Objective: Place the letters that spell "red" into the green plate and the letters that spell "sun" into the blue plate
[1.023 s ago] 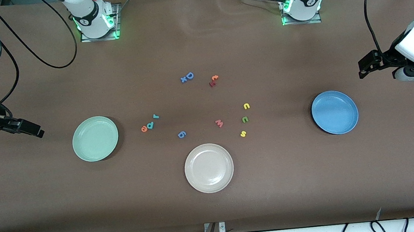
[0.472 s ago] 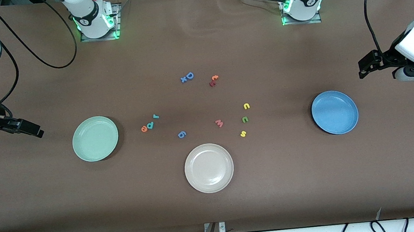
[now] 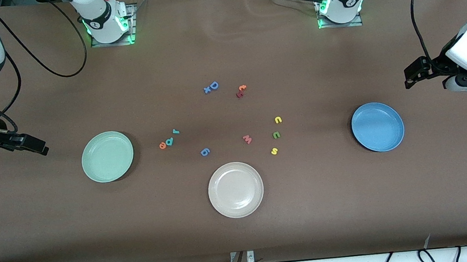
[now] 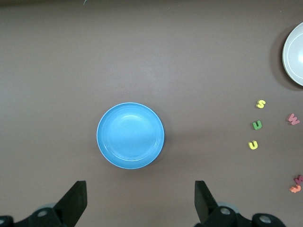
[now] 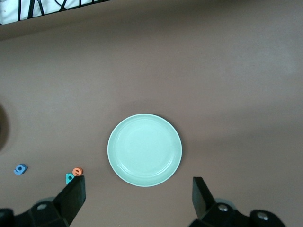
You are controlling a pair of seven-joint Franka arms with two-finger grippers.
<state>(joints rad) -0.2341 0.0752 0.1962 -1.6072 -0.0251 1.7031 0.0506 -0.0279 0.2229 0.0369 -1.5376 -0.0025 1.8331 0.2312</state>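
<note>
The green plate lies toward the right arm's end of the table and the blue plate toward the left arm's end. Between them, a teal "r", teal-blue "d" and orange "e" cluster nearer the green plate. A yellow "u", green "n" and yellow "s" lie nearer the blue plate. My right gripper hangs open over bare table beside the green plate. My left gripper hangs open beside the blue plate. Both hold nothing.
A cream-white plate sits nearest the front camera, mid-table. A pink "w", a blue "g", a larger blue "D" with an "x" and a dark red and orange pair lie among the letters.
The right arm has shifted very slightly; plates, letters and the left arm stay where they were.
</note>
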